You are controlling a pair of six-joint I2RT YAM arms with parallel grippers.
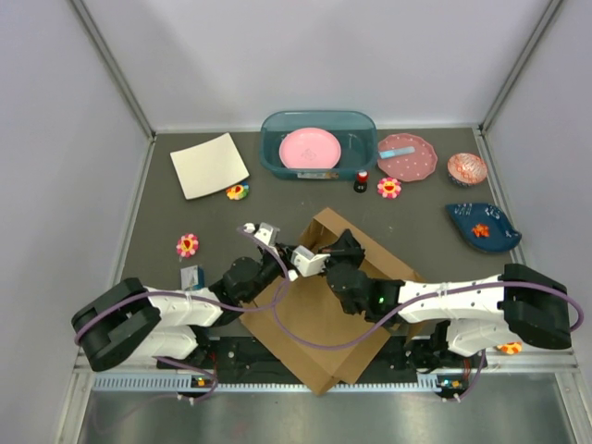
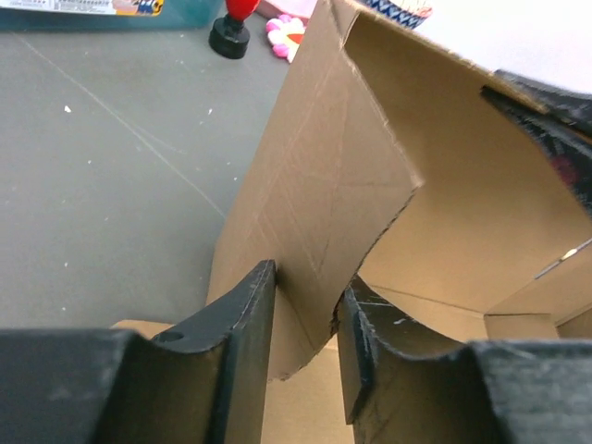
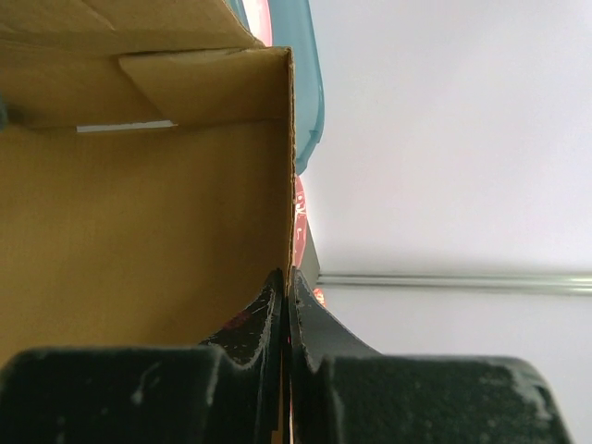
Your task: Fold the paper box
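The paper box (image 1: 314, 324) is a brown corrugated sheet lying at the table's near middle, its far walls folded up. A raised flap of the box (image 2: 324, 166) stands between the parted fingers of my left gripper (image 2: 310, 282), with its edge right up against the right finger (image 2: 370, 342). From above, the left gripper (image 1: 298, 261) sits at the box's left far corner. My right gripper (image 1: 344, 245) is at the far wall. In its wrist view the right gripper (image 3: 285, 276) is shut on the thin edge of an upright box wall (image 3: 139, 231).
A cream square sheet (image 1: 209, 165) lies at the back left. A teal tub (image 1: 361, 129) holds a pink plate. A small red-topped bottle (image 1: 362, 181), a dotted pink plate (image 1: 407, 155), a blue dish (image 1: 483, 227) and flower pieces (image 1: 188, 244) lie around.
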